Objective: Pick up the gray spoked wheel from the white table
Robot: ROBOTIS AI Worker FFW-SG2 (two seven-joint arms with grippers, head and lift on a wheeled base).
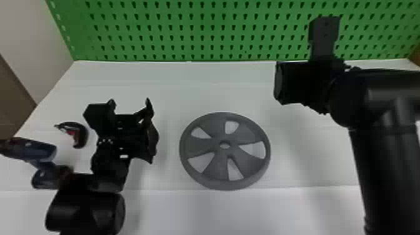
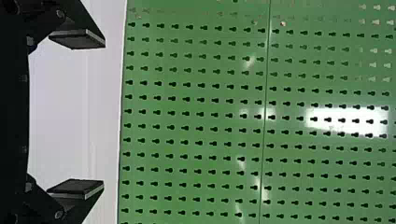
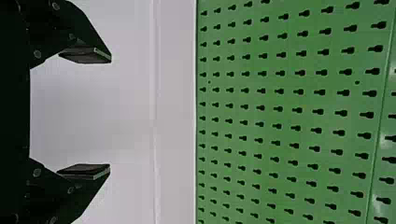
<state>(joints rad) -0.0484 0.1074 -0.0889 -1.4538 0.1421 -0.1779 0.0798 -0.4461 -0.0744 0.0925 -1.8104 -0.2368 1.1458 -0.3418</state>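
The gray spoked wheel (image 1: 204, 145) lies flat on the white table (image 1: 218, 93), near the middle of the head view and between the two arms. Left of the wheel is my left gripper (image 1: 130, 104), apart from it and open. My right gripper (image 1: 324, 39) is beyond the wheel to the right, toward the green board, also apart from it. In the left wrist view, the left gripper (image 2: 103, 114) has widely spaced fingers with nothing between them. The right wrist view likewise has the right gripper (image 3: 110, 113) open and holding nothing.
A green perforated board (image 1: 203, 31) stands along the table's back edge. At the left are a small dark curved item with red (image 1: 82, 134) and a dark blue tool (image 1: 40, 151), partly behind the left arm. The right arm spans the table's right side.
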